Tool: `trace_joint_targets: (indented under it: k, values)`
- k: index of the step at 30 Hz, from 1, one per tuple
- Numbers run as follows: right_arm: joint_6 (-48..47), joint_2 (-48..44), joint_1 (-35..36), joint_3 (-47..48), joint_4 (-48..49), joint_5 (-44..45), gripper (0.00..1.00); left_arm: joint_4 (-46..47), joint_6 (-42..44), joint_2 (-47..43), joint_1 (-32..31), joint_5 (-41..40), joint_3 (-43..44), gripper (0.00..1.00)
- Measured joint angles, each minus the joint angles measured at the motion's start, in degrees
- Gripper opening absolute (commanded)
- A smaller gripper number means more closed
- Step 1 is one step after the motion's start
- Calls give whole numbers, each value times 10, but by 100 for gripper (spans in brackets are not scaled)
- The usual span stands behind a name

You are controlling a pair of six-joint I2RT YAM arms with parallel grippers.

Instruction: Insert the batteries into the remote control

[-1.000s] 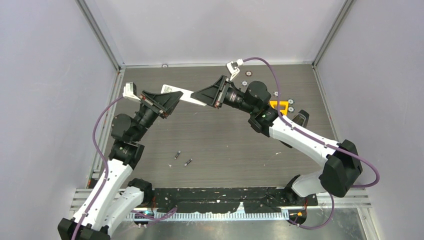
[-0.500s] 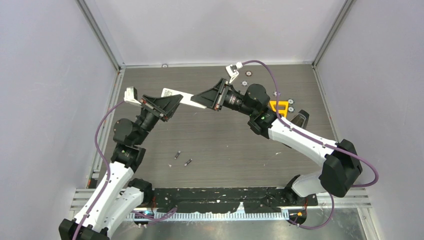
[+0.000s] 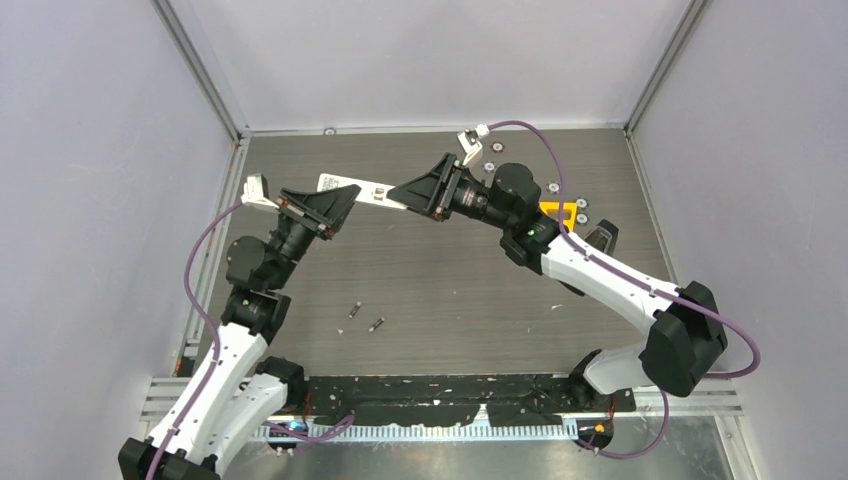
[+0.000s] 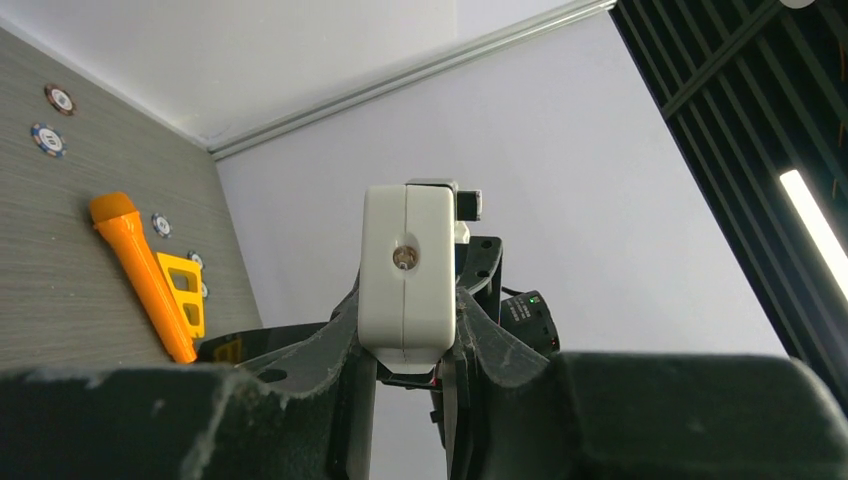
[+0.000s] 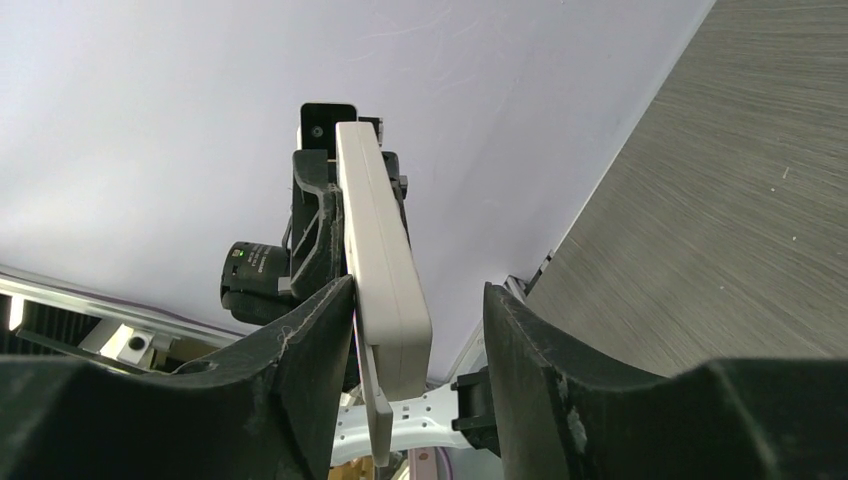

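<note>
Dark grey wood-grain table (image 3: pixel 450 280) underfoot here, with pale lilac walls (image 3: pixel 430 60) closing it in at the back and on both sides. Silver metal rails (image 3: pixel 200 70) run up the corners. A ragged black strip (image 3: pixel 450 385) lies along the near edge. Overhead, seen from the left wrist camera, there are black slats (image 4: pixel 720 60) and one strip light (image 4: pixel 812 222), glowing bright.

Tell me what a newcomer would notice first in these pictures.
The white remote is held in mid-air over the far side of the table, with the left claw clamped on one end and the right claw open around the other. Next come two small batteries lying loose on the table nearer the arms' bases, and the orange flashlight toward the far right.
</note>
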Motion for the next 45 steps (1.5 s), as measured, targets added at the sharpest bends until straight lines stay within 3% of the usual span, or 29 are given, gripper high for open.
trace_joint_targets:
  k: [8, 15, 26, 45]
  values:
    - [-1, 0, -7, 6, -23, -2, 59, -3, 14, 14, 0, 3, 8, 0]
    - [-1, 0, -14, 7, -59, -2, 65, -29, 89, 8, 0, 3, 15, 0]
    - [12, 7, -19, 7, -68, -7, 50, -55, 228, -7, 0, 8, 17, 0]
    - [63, 94, -38, -3, -67, -23, 42, -77, 320, 90, 0, -43, 20, 0]
